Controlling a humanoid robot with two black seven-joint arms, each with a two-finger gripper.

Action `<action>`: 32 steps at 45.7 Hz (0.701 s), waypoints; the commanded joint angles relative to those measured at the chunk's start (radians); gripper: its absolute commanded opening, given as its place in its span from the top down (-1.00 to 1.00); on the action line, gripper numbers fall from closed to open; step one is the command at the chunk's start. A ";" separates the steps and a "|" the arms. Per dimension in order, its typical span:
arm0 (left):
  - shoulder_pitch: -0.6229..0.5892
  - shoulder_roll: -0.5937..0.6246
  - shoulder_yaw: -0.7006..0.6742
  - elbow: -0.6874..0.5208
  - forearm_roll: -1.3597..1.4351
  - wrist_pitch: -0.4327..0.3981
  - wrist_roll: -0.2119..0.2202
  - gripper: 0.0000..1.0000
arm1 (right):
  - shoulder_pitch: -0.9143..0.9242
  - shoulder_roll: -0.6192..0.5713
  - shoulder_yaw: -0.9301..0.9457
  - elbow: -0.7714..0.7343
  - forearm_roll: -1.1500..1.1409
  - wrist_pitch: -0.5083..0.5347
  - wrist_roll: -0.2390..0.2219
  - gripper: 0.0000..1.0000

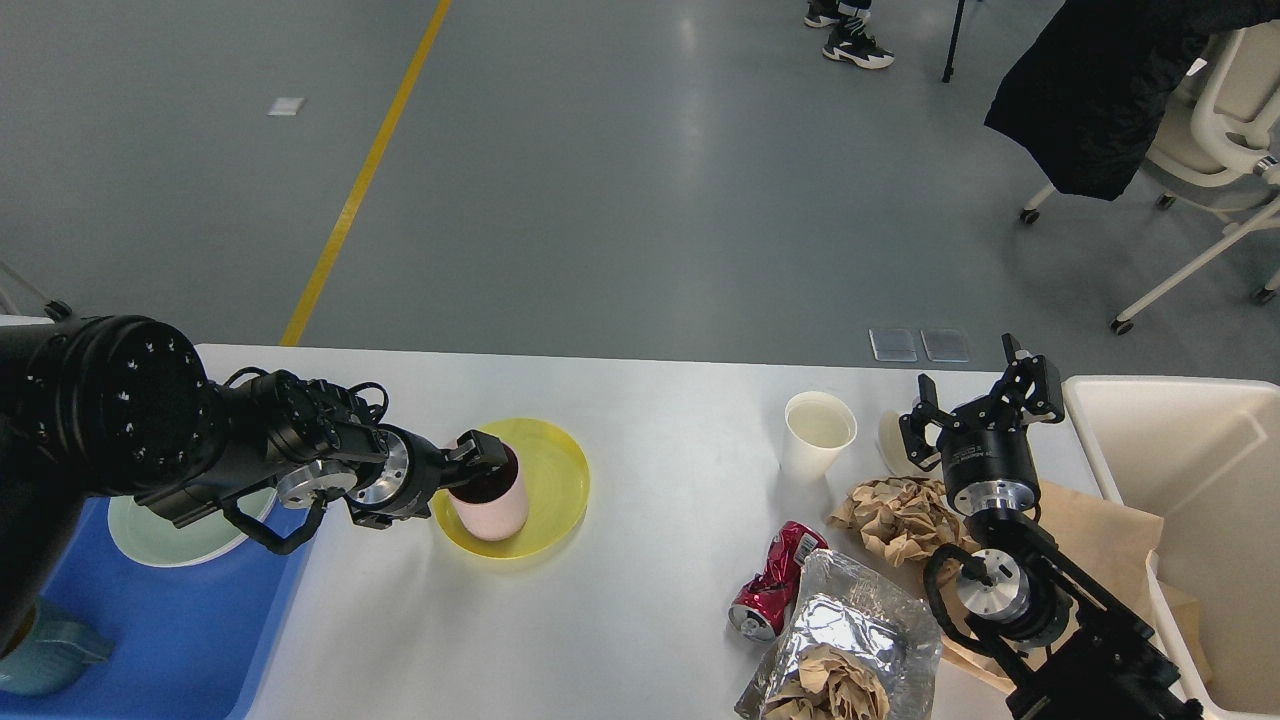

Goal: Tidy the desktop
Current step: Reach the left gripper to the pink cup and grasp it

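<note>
The left arm covered most of the pale green plate [150, 535] and part of the blue tray [180, 640], whose near end ran off the bottom edge. A teal jug [45, 655] was cut by the left edge. The left hand [478, 462] sat at the pink cup's [492, 508] rim; its grip could not be told. The foil bag [850, 650] was cropped below, the cream bin [1200, 480] at the right. The right arm hid some brown paper [1100, 530]

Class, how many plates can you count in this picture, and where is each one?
2. A yellow plate lies on the desktop under the pink cup; a pale green plate sits in the blue tray, partly hidden by the arm.
</note>
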 commanded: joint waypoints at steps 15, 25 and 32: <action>0.020 -0.019 -0.002 -0.005 -0.031 0.062 0.001 -0.51 | 0.000 0.000 0.000 0.000 0.000 0.000 0.000 -1.00; 0.034 -0.019 -0.019 -0.005 -0.039 0.124 0.075 -0.25 | 0.000 0.000 0.000 0.000 0.000 0.000 0.000 -1.00; 0.035 -0.019 -0.025 -0.005 -0.039 0.124 0.129 0.03 | 0.000 0.000 0.000 0.000 0.000 0.000 0.000 -1.00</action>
